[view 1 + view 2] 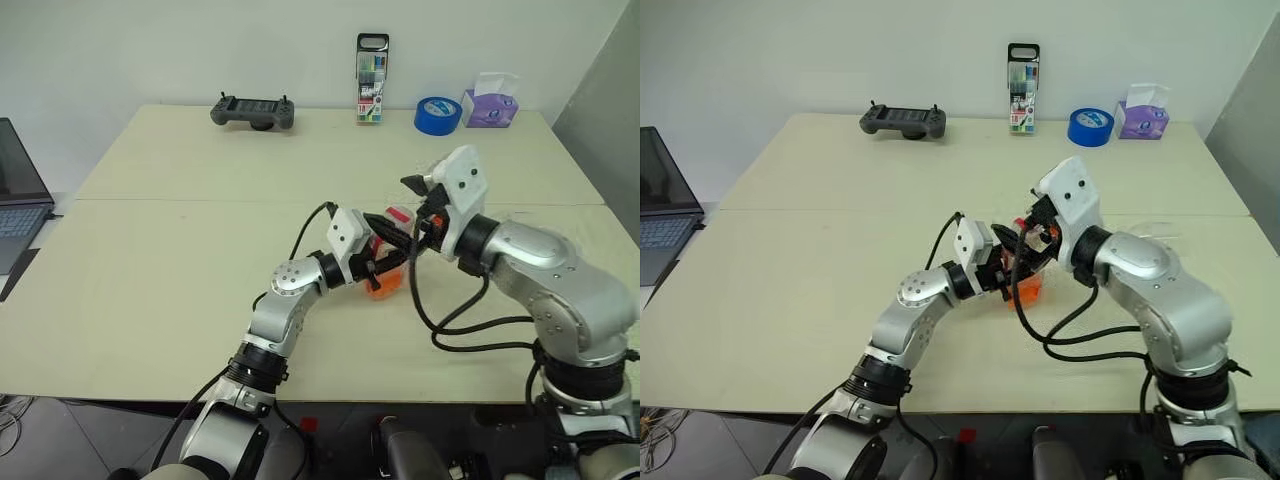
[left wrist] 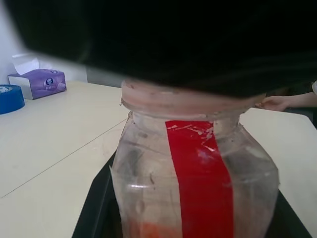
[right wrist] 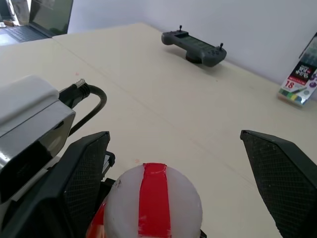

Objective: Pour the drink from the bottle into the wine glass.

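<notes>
At mid-table my left gripper (image 1: 385,262) is shut on the bottle (image 2: 193,188), holding it upright by its body. The bottle is clear plastic with a red strip, and the orange drink (image 1: 384,287) sits low inside it. Its whitish cap (image 3: 153,203), crossed by the red strip, lies between the black fingers of my right gripper (image 3: 173,144). That gripper is open, with one finger on each side of the cap and a gap to both. A faint clear edge of the wine glass (image 1: 1157,228) shows past my right forearm; the rest of it is hidden.
Along the table's far edge stand a grey game controller (image 1: 253,111), a marker pack (image 1: 372,80), a blue tape roll (image 1: 437,115) and a purple tissue box (image 1: 489,104). A laptop (image 1: 20,200) sits off the left edge. A person's hand (image 2: 277,102) rests at the table's right side.
</notes>
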